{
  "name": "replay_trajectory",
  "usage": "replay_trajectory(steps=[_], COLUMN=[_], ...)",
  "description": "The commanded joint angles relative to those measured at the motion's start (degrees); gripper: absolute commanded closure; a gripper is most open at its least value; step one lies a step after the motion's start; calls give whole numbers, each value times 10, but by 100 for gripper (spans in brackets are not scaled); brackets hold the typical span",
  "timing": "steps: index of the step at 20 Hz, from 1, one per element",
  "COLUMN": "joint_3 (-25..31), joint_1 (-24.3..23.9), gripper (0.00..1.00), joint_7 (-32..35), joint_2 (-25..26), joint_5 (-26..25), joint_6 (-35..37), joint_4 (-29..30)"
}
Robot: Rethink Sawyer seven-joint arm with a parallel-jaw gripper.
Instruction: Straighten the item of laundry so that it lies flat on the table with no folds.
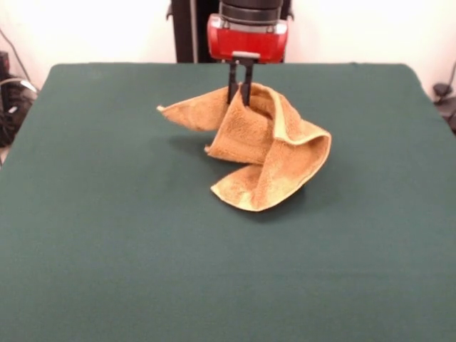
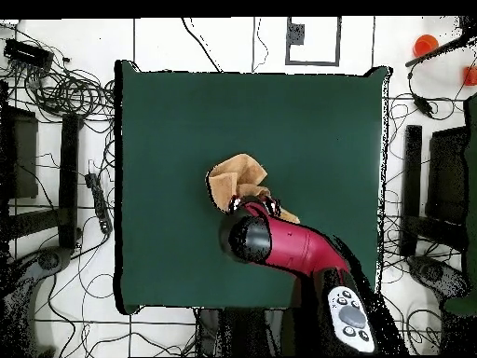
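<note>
Front view. Table [image 1: 107, 242]: dark green felt-like top, filling most of the picture, far edge along a pale wall. Towel [image 1: 260, 153]: golden-tan terry cloth, a little beyond the table's middle, bunched and twisted. Its upper edge is lifted; one corner points out to the picture's left, a folded lobe sags to the right and down onto the felt, and a shadow lies beneath the raised part. Gripper [image 1: 240, 96]: two thin dark fingers hanging from a red and black arm [image 1: 247, 32], closed together and pinching the towel's top edge. Dark cables [image 1: 11, 100] beside the table at the left edge; a dark object at the right edge, too small to tell.

Overhead view. Table [image 2: 177, 140]: green rectangle on a pale tiled floor [image 2: 214, 42]. Towel [image 2: 238, 179]: crumpled, near the table's centre, its lower part hidden under the arm. Arm [image 2: 289, 244]: red, reaching up from the bottom edge over the towel; the fingers are hidden beneath it. Cables [image 2: 65, 89] coiled on the floor at the left. Dark frames stand on both sides of the table. An orange round object [image 2: 426, 43] at the upper right.
</note>
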Motion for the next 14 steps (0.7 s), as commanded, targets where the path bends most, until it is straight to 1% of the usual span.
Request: replay_trajectory(steps=[1, 10, 14], joint_3=[52, 49, 44], joint_1=[-7, -15, -18], gripper=[100, 100, 100], joint_7=[51, 40, 31], joint_2=[46, 57, 66], joint_5=[0, -16, -24], joint_6=[61, 55, 55], joint_4=[-51, -63, -78])
